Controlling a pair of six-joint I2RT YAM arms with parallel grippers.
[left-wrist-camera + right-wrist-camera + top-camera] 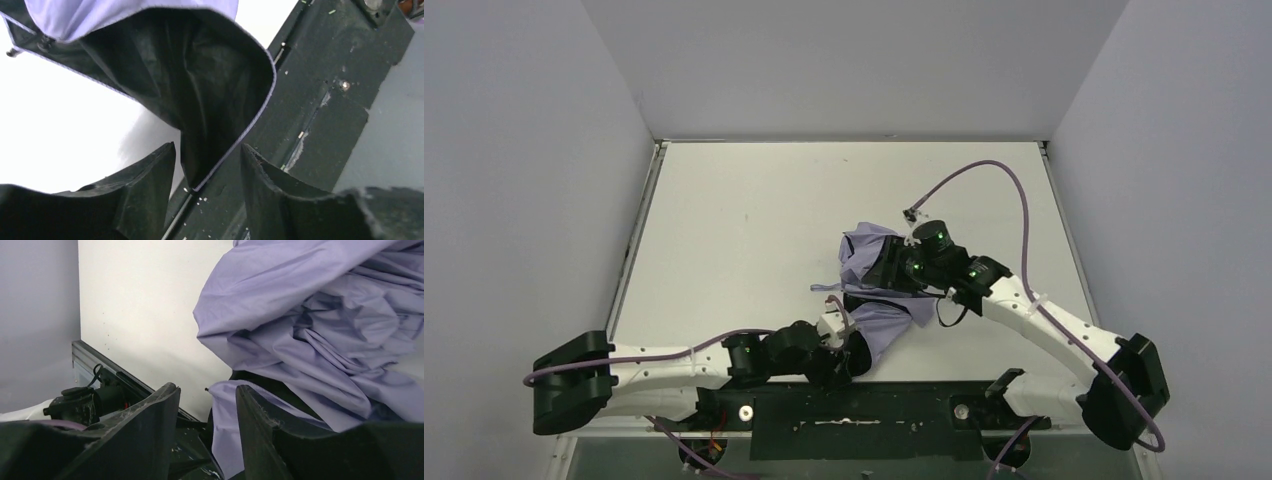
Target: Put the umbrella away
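The umbrella [874,285] lies crumpled in the middle of the table, pale lavender fabric with a dark underside. A thin lavender strap [824,288] pokes out to its left. My left gripper [852,358] is at its near end. In the left wrist view this gripper [207,147] is open, and a fold of the umbrella [200,75] hangs down between the fingertips, unpinched. My right gripper [887,268] sits over the far part of the fabric. It is open [206,386] with the bunched umbrella [310,325] just beyond its fingers. I see no handle.
A black mounting strip [854,410] runs along the near edge under the arms. A purple cable [1014,190] arcs over the right side of the table. Grey walls close in the table on the left, back and right; a metal rim [639,230] borders the left.
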